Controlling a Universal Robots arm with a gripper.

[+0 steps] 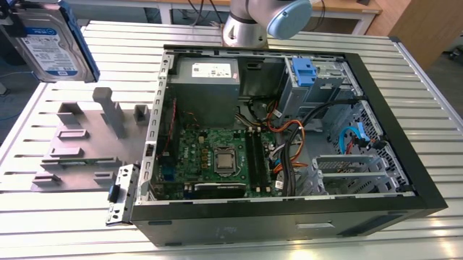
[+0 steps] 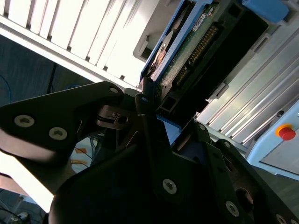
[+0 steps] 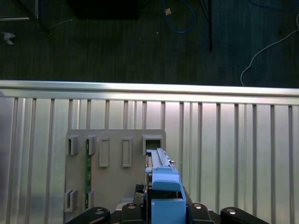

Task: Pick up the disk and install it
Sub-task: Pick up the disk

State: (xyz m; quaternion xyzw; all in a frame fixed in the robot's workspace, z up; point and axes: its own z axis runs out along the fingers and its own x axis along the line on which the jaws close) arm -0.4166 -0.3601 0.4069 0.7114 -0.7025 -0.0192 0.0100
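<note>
One item is in my tool (image 2: 147,93): the flat silver rectangular disk (image 1: 45,42), framed by a blue plastic carrier and pinched fast. In the second wrist view its green circuit-board face shows just past the tool.

The disk hangs on edge, its long axis roughly up and down with a slight lean, at the exterior view's far left. It is above the ribbed aluminium counter (image 1: 43,216) and lifted clear of the grey moulded fixture plate (image 1: 87,146). In the first wrist view that plate lies directly below the disk (image 3: 164,189).

The black open computer case (image 1: 289,219) lies well apart, toward the exterior view's right. The grey metal drive bay (image 1: 295,100), with its blue plastic bracket (image 1: 302,69), sits in the case's far corner.

The disk's white-and-blue label faces the exterior camera, but its print is too small to make out. The white sticker on the grey power supply box (image 1: 206,89) is likewise unreadable.
</note>
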